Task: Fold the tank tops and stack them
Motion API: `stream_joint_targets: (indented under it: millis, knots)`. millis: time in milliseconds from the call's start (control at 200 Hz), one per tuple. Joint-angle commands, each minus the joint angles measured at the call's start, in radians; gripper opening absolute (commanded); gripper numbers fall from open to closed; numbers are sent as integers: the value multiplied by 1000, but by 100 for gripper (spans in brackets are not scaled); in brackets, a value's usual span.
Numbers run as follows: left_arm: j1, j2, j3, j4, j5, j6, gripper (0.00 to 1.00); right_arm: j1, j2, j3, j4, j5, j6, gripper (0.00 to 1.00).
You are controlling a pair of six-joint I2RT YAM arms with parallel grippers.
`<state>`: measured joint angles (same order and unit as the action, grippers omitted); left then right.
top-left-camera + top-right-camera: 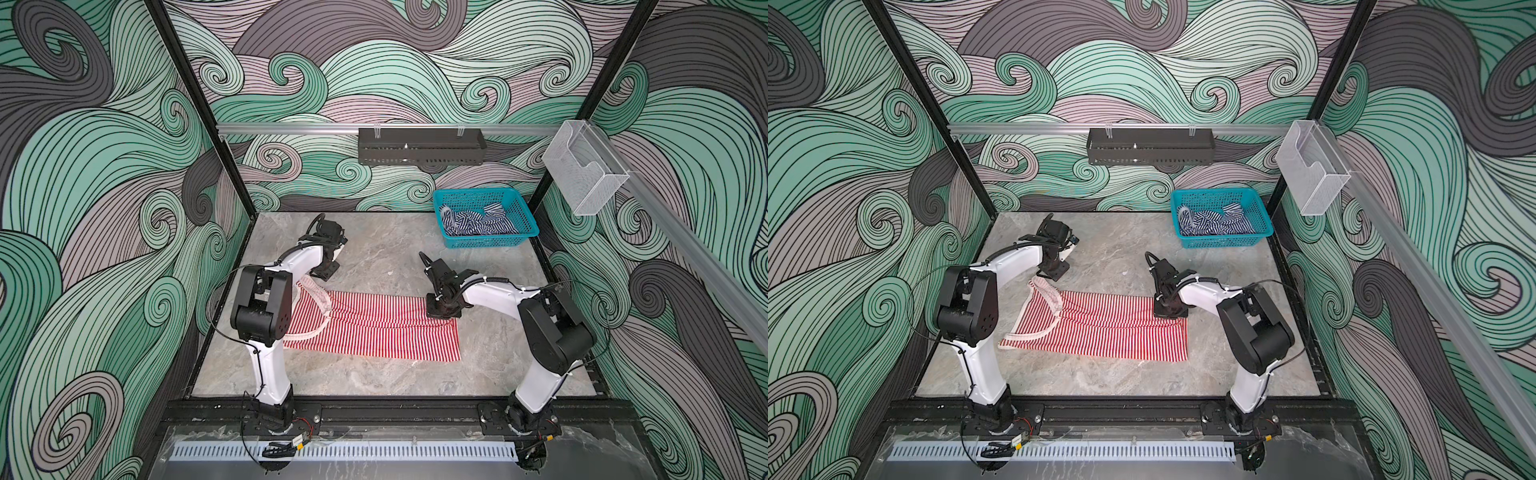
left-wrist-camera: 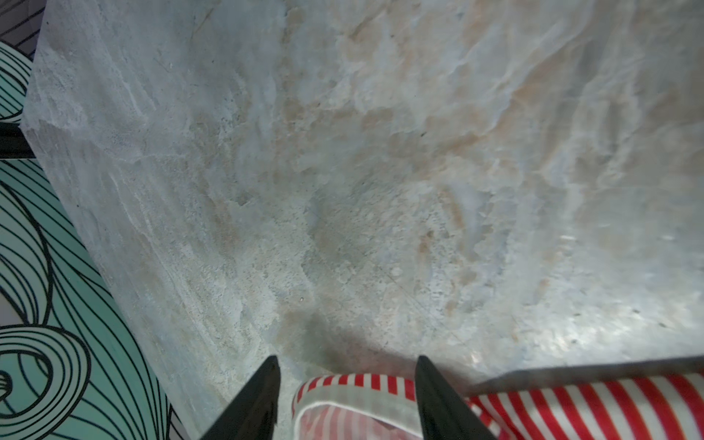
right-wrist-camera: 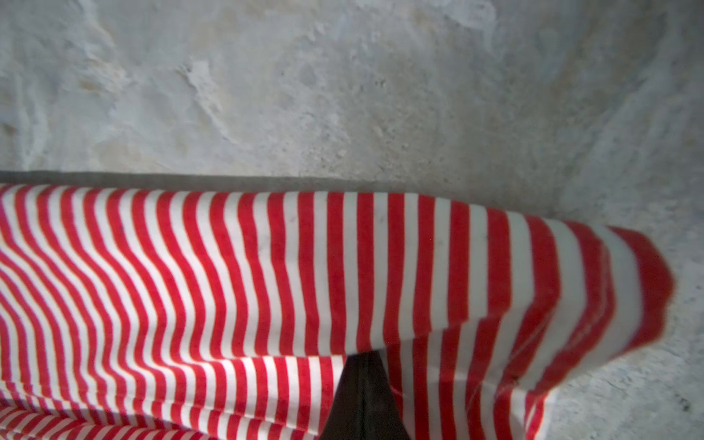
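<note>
I list on the marble table: red-and-white tank top lying mid-table; teal basket at the far right corner, holding the crumpled navy-and-white tank top. Also my right gripper, pinched closed on the striped hem corner, and my left gripper, jaws apart over the pale-trimmed strap.
</note>
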<state>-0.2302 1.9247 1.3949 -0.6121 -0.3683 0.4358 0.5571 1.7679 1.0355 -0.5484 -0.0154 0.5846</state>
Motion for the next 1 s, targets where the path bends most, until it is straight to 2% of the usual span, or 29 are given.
stream_joint_targets:
  millis: [0,290,445,711,991]
  knots:
    - [8,16,-4,10,-76,30,60,4,16,-28,7,14,25,5]
    - [15,79,27,-45,-121,35,60,4,18,-34,11,8,23,5]
    - [21,62,16,-73,-136,22,60,3,15,-39,16,8,25,5]
    - [36,-64,-166,-13,-192,0,60,7,15,-50,25,1,31,5]
    - [93,-236,-348,90,-198,-25,60,8,16,-56,23,0,30,5]
